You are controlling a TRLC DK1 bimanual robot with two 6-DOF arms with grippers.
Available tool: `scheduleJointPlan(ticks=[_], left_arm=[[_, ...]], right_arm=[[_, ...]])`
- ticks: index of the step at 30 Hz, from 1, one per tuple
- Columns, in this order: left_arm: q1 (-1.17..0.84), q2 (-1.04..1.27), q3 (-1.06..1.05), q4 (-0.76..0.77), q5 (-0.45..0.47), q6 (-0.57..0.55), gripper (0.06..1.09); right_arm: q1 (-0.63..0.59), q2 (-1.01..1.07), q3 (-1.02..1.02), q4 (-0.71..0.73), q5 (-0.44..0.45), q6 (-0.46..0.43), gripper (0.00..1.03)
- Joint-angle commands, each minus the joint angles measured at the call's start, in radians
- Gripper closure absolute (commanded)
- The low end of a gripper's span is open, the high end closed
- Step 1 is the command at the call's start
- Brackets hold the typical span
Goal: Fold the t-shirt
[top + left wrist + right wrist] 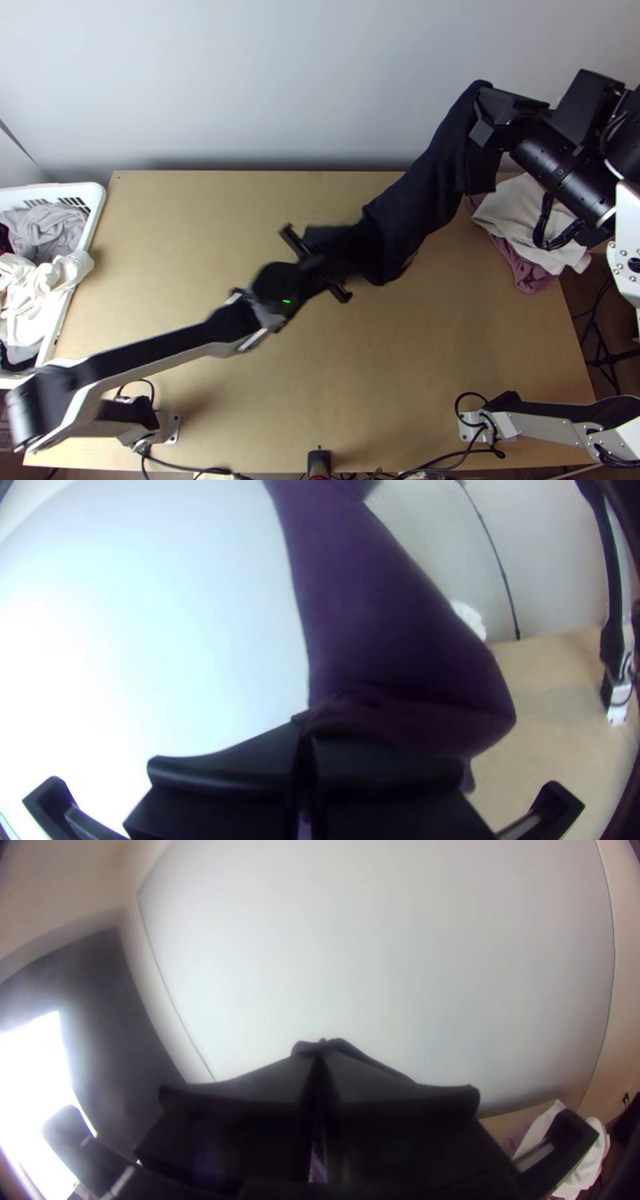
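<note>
Right gripper [488,120]: rising large at the top view's upper right, its wide flat black fingers [393,1107] are pressing together on one end of the dark t-shirt [416,196], a little cloth just peeking past their tips.
Left gripper [330,260]: over the table's middle, its fingers [387,767] are pinching the shirt's other end, with soft creases gathering right at the tips.
Dark t-shirt: smooth, matte, navy-looking fabric is hanging diagonally between the grippers in a long narrow drape, bunching at the left gripper and dropping a short flap beside the right one. Its lower edge is curving in a rounded sag; whether that sag is touching the table, I cannot tell.
Table [240,384]: light wood is stretching between the basket and the shirt, and from the shirt towards the near edge; the left arm is crossing above it.
Wall [240,80]: smooth and pale, it is standing just past the table's far edge.
Pile at right: crumpled white cloth [524,212] is lying over mauve cloth [528,276] near the right gripper.
Laundry basket [98,208]: white slotted plastic is holding rumpled grey cloth [48,228] and white cloth [32,296] beside the table's left edge.
</note>
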Motion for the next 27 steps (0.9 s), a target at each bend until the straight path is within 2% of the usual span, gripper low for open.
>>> scheduleJointPlan(ticks=[1, 4, 6, 8, 11, 15, 19, 21, 22, 23, 25, 26, 27], left_arm=[[-0.010, -0.273, 0.250, -0.408, 0.016, -0.202, 1.05], [-0.009, -0.278, 0.499, -0.590, 0.036, -0.361, 1.05], [0.040, -0.238, 0.698, -0.691, 0.090, -0.493, 1.05], [0.218, -0.144, 0.887, -0.762, 0.180, -0.633, 1.05], [0.507, 0.055, 1.114, -0.842, 0.212, -0.805, 1.05], [0.729, 0.192, 1.091, -0.908, 0.223, -0.831, 1.05], [0.800, 0.219, 1.014, -1.043, 0.223, -0.814, 1.05], [0.796, 0.216, 0.948, -1.124, 0.258, -0.771, 1.04], [0.793, 0.215, 0.913, -1.155, 0.257, -0.760, 1.01], [0.786, 0.206, 0.878, -1.195, 0.258, -0.759, 0.85], [0.769, 0.153, 0.778, -1.195, 0.258, -0.763, 0.32], [0.752, 0.117, 0.718, -1.176, 0.262, -0.766, 0.12], [0.727, 0.074, 0.649, -1.147, 0.263, -0.763, 0.10]], right_arm=[[-0.007, 0.002, 0.007, 0.007, 0.001, -0.001, 1.00], [-0.010, 0.002, 0.010, 0.008, 0.001, -0.001, 1.00], [-0.011, 0.005, 0.010, 0.014, 0.001, -0.001, 1.00], [-0.013, 0.011, 0.009, 0.019, 0.001, -0.003, 1.00], [-0.023, 0.033, 0.007, 0.031, 0.001, -0.001, 1.00], [-0.054, 0.054, 0.015, 0.067, 0.003, -0.001, 1.00], [-0.122, 0.102, 0.062, 0.083, 0.000, 0.022, 1.00], [-0.126, 0.117, 0.084, 0.083, 0.001, 0.022, 1.00], [-0.129, 0.123, 0.093, 0.083, 0.001, 0.022, 1.00], [-0.129, 0.128, 0.101, 0.083, 0.001, 0.022, 1.00], [-0.120, 0.136, 0.113, 0.083, 0.001, 0.022, 1.00], [-0.115, 0.137, 0.116, 0.083, 0.001, 0.022, 1.00], [-0.112, 0.142, 0.119, 0.083, 0.003, 0.022, 1.00]])
